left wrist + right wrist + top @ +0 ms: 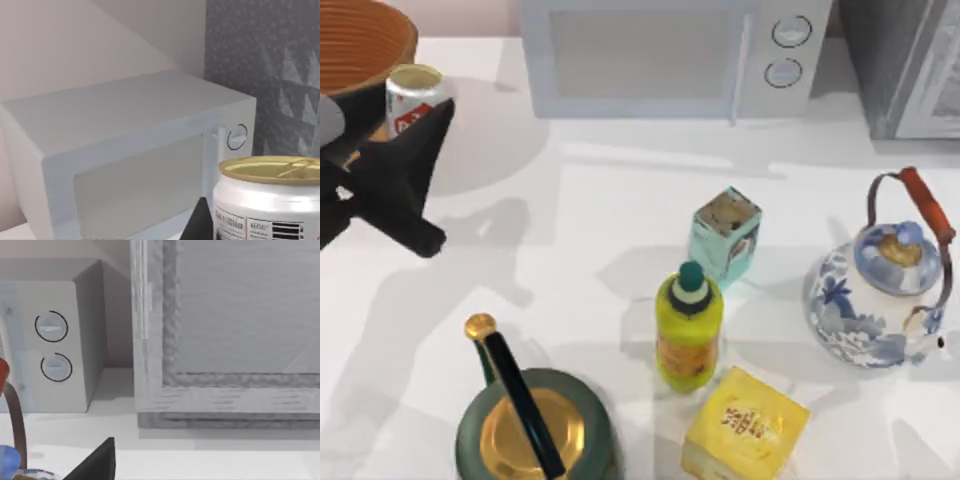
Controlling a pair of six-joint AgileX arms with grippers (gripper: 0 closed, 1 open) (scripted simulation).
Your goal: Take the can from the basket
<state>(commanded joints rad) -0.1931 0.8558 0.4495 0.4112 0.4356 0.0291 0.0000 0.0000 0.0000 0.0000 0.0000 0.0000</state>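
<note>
- Wicker basket [360, 45] is seen at the bench's [580, 230] far left corner.
- Can [415, 98] is held upright, clenched in the left hand [405, 135], just right of the basket rim, outside it.
- Microwave [670, 55] is seen behind.
- Right hand state: cannot be told.

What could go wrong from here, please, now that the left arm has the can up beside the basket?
1. The can is held by the left gripper close to the basket rim, so a sideways move could clip the rim.
2. The grip seems low on the can, judging by the left wrist view, so it might tilt or slip during a fast swing.
3. The microwave stands nearby; a wide swing towards it could strike it.
</note>
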